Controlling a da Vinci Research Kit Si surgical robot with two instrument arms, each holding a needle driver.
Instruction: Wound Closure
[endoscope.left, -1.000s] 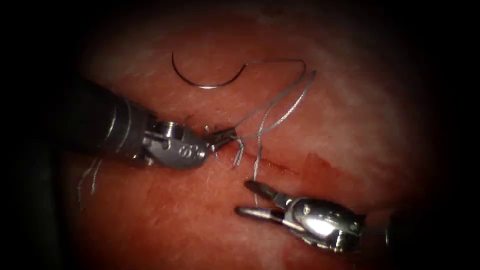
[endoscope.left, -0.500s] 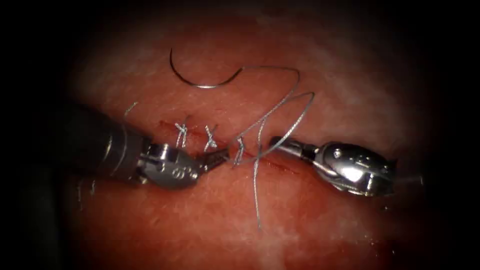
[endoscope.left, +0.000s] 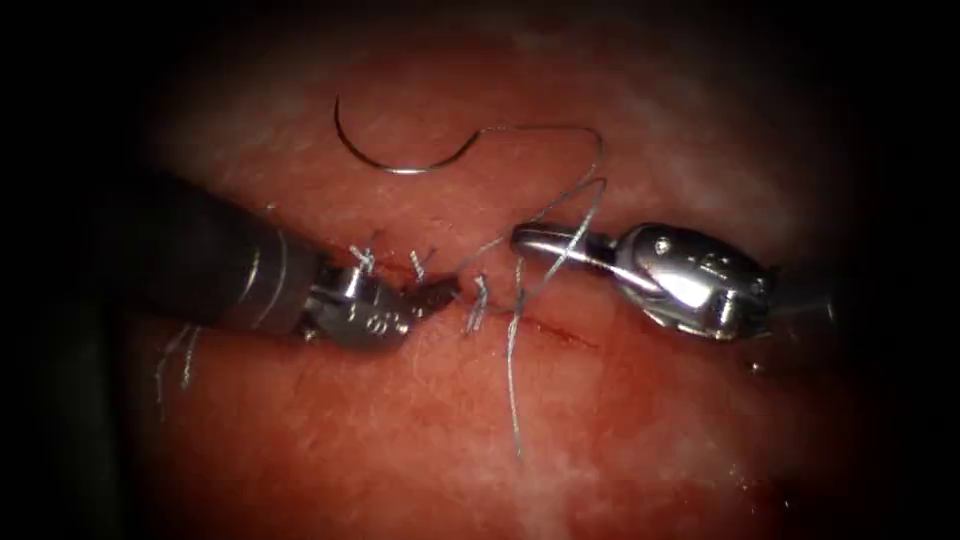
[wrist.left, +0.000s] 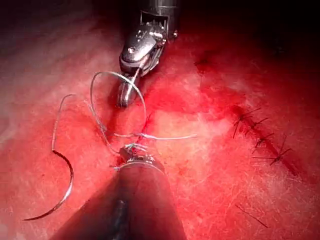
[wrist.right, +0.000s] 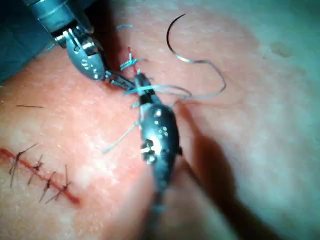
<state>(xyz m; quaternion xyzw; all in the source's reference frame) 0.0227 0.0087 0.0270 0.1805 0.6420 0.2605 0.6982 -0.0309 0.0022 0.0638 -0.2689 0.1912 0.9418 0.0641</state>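
Observation:
The curved needle (endoscope.left: 400, 168) lies free on the tissue (endoscope.left: 400, 440) beyond the cut (endoscope.left: 560, 332), held by neither tool; it also lies flat in the wrist views (wrist.left: 65, 190) (wrist.right: 170, 40). Its thread (endoscope.left: 590, 150) arcs right, then loops down across the right tool (endoscope.left: 535, 240), whose jaws are shut and lie above the cut. The left tool (endoscope.left: 440, 293) is shut on the thread beside the newest stitch (endoscope.left: 478, 300). A free tail (endoscope.left: 513, 380) hangs toward the front. The thread loop drapes around the right tool's jaws (wrist.right: 140, 82) (wrist.left: 124, 97).
Two tied stitches (endoscope.left: 362, 258) (endoscope.left: 418, 265) sit just left of the newest one. Loose thread ends (endoscope.left: 175, 360) lie by the left shaft. Red fluid (endoscope.left: 640, 345) stains the tissue right of the cut. An older stitched cut (wrist.left: 260, 137) (wrist.right: 40, 177) lies apart.
The right tool rose from in front of the cut, shut its jaws and moved left into the thread loop. The left tool kept its hold on the thread, shifting slightly.

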